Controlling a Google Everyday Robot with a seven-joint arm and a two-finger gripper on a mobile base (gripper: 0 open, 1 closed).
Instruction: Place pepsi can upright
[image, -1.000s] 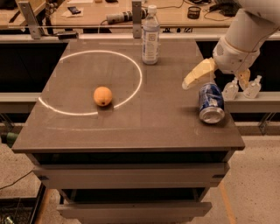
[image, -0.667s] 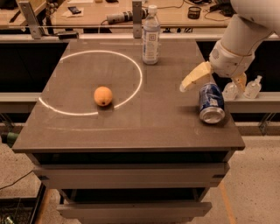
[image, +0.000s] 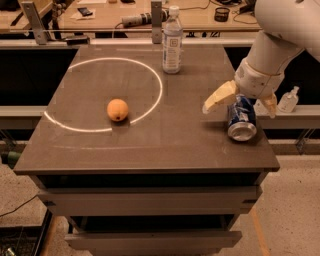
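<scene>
I see the can lying on its side near the right edge of the table, towards the front corner. One silver end faces the front edge and me; the blue body runs back from it and slightly up, under the wrist.

The gripper is low over the far end of the can, reaching in from the upper right on the white arm. It is released: the two pale yellow fingers are spread wide, one out to the left of the can and one to the right, with the can between them. The gap is clearly wider than the can, so nothing is being grasped. I cannot tell whether either finger touches the metal (the left one runs close by the can's upper side).

A white ring is marked on the left and middle of the tabletop. An orange sits inside it, near its front arc, well apart from the can. A clear bottle with a white label stands upright at the back of the table, just beside the ring's right side.

Off the table to the right, a small pump bottle stands on a ledge just beside the right finger.
</scene>
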